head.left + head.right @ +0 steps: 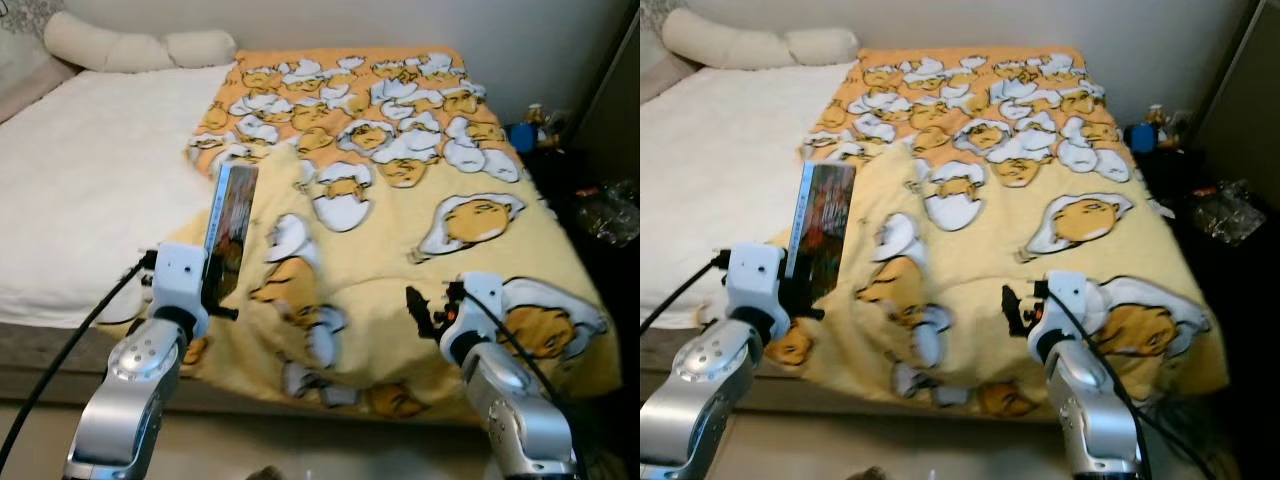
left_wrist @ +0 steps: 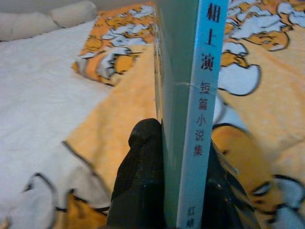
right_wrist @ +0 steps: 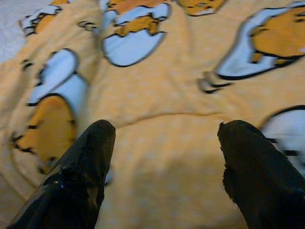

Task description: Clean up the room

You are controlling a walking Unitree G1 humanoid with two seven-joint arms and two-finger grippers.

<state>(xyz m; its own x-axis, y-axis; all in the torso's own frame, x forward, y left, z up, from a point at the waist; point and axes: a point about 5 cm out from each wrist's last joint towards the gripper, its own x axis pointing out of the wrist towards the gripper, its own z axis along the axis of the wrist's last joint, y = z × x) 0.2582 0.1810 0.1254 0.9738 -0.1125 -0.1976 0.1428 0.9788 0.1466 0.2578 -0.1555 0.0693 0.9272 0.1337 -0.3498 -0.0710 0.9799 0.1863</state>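
The left pincer (image 1: pixel 222 262) grips a paperback book (image 1: pixel 231 222) upright, long axis vertical, above the yellow blanket (image 1: pixel 400 260) at the bed's near edge. The right pincer (image 3: pixel 162 167) hovers open beside it.

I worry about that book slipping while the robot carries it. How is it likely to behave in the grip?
The book, pinched by its lower end in the left gripper, stands upright, so it looks stiff. Most of it stands above the fingers, so it may pivot or tip. Its cover looks smooth, perhaps slippery.
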